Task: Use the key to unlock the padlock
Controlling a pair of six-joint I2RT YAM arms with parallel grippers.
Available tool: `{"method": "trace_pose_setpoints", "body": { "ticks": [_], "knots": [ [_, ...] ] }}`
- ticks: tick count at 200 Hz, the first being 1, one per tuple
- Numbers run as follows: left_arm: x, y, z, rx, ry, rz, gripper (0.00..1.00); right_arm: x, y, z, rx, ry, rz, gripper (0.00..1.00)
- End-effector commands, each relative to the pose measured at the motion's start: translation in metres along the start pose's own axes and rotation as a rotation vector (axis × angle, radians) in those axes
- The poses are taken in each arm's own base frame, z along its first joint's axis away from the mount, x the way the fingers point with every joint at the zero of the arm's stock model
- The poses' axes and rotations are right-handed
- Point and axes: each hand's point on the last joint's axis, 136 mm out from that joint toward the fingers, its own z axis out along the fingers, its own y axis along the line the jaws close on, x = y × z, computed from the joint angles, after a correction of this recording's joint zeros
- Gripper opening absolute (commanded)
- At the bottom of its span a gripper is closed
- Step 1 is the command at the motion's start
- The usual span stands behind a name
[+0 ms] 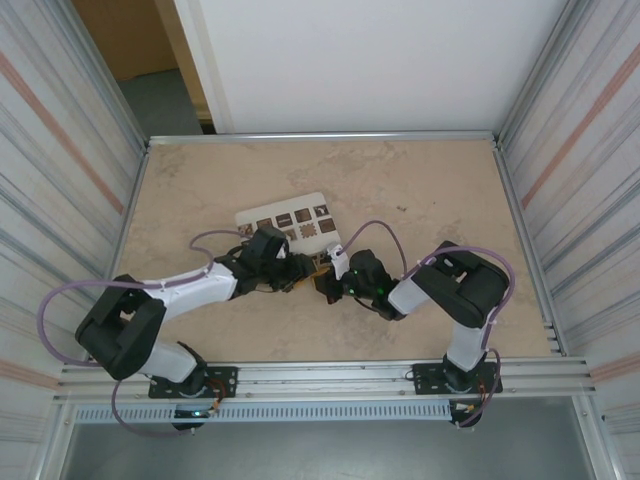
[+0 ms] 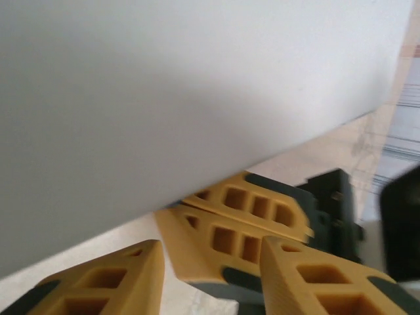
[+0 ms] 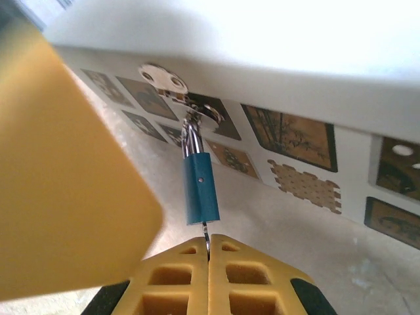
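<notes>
1. Over the middle of the beige, stone-patterned tabletop (image 1: pixel 420 190), the top external view shows the white-and-black left arm (image 1: pixel 190 290) and right arm (image 1: pixel 450 285) reaching inward from their bases. Their elbows are bent outward. Their tips meet just in front of a flat white box (image 1: pixel 262 214) with a grid of brown-patterned squares.

2. At the bottom of the left wrist view, the left fingers (image 2: pixel 111 282), yellow with square cut-outs, stand apart and released, with nothing between them. Past the gap, the yellow right fingers (image 2: pixel 236 230) lie pressed together, with their black mount behind them. A large pale surface (image 2: pixel 164 85) slants across the upper part, with the tabletop below its edge.

3. Near the centre of the right wrist view is the small blue padlock (image 3: pixel 200 190), a narrow rounded block with one tiny hole in its side.
   - Its silvery shackle (image 3: pixel 190 131) runs up to flat silvery pieces (image 3: pixel 162 77) at the edge of the white box.
   - A thin silvery metal key (image 3: pixel 206 233) sticks out of the padlock's lower end.
   - The right fingers (image 3: pixel 177 282) are clenched on the key, in line with the padlock.
   - Whether the padlock touches the tabletop cannot be told.
   - A blurred left finger (image 3: pixel 59 170) looms beside the padlock, apart from it.
</notes>
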Motion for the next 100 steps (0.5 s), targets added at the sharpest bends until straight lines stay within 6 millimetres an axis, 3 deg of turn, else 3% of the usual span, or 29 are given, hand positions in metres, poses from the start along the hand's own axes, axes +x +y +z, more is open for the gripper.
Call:
{"method": "trace_pose_setpoints", "body": {
  "ticks": [1, 50, 100],
  "knots": [
    [0.004, -0.015, -0.012, 0.067, 0.011, 0.022, 0.47, 0.014, -0.005, -0.002, 0.018, 0.027, 0.037, 0.0],
    [0.0, -0.013, -0.046, 0.067, -0.065, 0.053, 0.57, 0.018, 0.0, -0.004, 0.003, 0.09, 0.078, 0.0],
    [0.0, -0.001, -0.079, 0.14, -0.216, 0.065, 0.61, 0.006, 0.013, -0.007, -0.024, 0.147, 0.185, 0.0]
  ]
}}
